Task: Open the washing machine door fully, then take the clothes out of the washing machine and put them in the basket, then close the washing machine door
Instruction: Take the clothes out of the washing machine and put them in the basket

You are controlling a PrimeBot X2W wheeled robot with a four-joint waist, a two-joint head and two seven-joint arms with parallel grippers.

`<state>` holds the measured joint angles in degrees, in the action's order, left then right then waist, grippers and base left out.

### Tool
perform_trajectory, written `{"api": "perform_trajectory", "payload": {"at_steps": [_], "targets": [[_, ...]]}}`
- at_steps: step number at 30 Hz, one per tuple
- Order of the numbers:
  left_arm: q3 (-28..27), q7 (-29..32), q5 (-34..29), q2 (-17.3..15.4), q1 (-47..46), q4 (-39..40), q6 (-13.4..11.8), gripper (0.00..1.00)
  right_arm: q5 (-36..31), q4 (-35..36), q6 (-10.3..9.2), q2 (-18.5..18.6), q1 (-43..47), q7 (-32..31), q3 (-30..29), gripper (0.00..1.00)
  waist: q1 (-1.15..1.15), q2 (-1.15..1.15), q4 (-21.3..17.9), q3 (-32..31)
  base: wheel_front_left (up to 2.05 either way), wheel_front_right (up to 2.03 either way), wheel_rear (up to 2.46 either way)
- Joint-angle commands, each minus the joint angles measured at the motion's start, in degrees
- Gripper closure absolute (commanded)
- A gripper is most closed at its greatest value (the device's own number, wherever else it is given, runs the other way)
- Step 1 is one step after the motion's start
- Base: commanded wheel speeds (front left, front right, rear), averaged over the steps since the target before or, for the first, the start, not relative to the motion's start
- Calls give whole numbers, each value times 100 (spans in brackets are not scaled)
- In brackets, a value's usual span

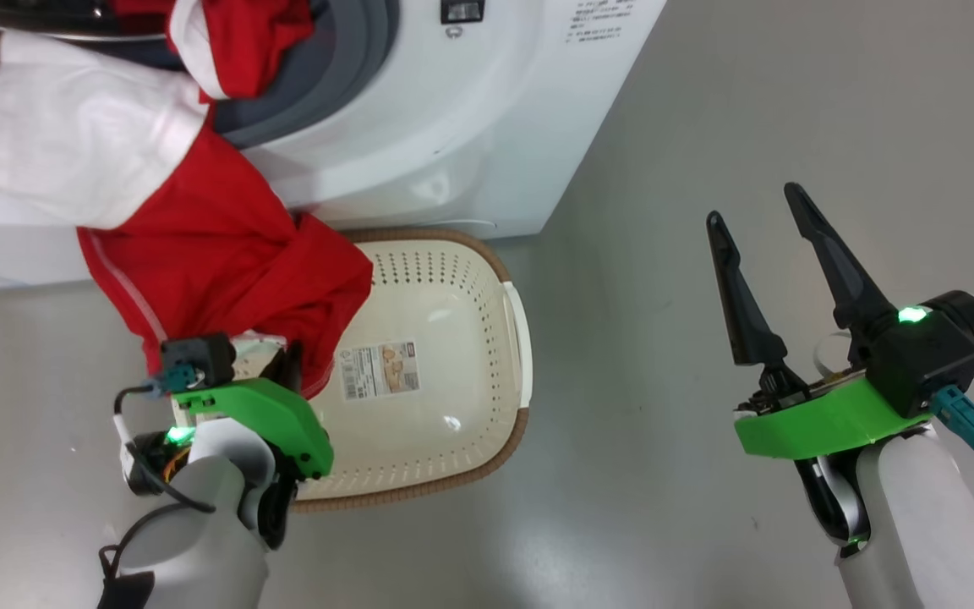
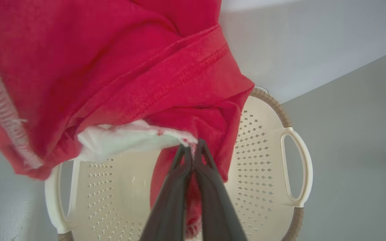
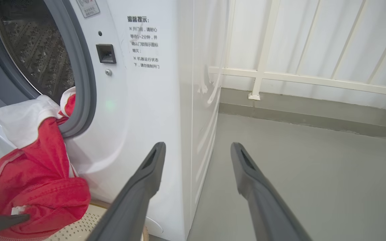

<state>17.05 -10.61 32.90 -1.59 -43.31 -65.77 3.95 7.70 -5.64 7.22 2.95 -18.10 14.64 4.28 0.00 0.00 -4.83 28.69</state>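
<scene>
- The left gripper (image 2: 191,149) is clamped tight on the clothes (image 1: 216,245) — a fold of red fabric with a bit of white is pinched right at the fingertips.
- The clothes are strung out from the mouth of the washing machine (image 1: 470,127), draped over its grey rubber ring (image 3: 82,83) and down the white front. The low end is held over the left side of the basket (image 1: 470,288).
- Some red and white cloth can be seen at the lip of the perforated drum (image 3: 35,50).
- The basket is parked on the grey floor (image 1: 707,101) right against the machine's front. Its bottom is bare apart from a sticker (image 1: 381,370).
- The right gripper (image 1: 751,203) is spread wide with nothing in it, held well off to the right of the basket.
</scene>
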Motion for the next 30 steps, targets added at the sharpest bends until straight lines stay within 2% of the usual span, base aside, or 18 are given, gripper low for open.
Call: {"api": "perform_trajectory", "payload": {"at_steps": [1,8,18,24,25,26,27,28,30], "targets": [[-66,1,54,-129,-57,29,39,100,104,157,26,-7,-62,36,131,0,0,0,-51,164,0,0,0],[338,224,633,-129,-278,-265,109,100,67,215,26,-7,-252,36,168,0,0,0,-51,542,0,0,0],[831,441,1164,-129,-310,-531,-46,100,72,246,26,-7,-352,36,182,0,0,0,-79,832,0,0,0],[1023,362,1363,-129,-310,-599,-88,100,78,263,26,-7,-369,36,174,0,0,0,-100,907,0,0,0],[1042,316,1386,-129,-324,-611,-120,94,79,266,26,-7,-371,36,171,0,0,0,-99,920,0,0,0],[1063,274,1402,-129,-338,-625,-152,67,79,269,26,-7,-373,36,168,0,0,0,-99,931,0,0,0],[1087,240,1416,-129,-353,-637,-172,48,79,272,26,-7,-374,36,167,0,0,0,-97,942,0,0,0],[1135,183,1440,-129,-382,-659,-205,0,77,279,26,-7,-374,36,161,0,0,0,-89,961,0,0,0],[1180,147,1463,-129,-410,-680,-220,0,76,285,26,-7,-376,36,157,0,0,0,-82,976,0,0,0]]}}
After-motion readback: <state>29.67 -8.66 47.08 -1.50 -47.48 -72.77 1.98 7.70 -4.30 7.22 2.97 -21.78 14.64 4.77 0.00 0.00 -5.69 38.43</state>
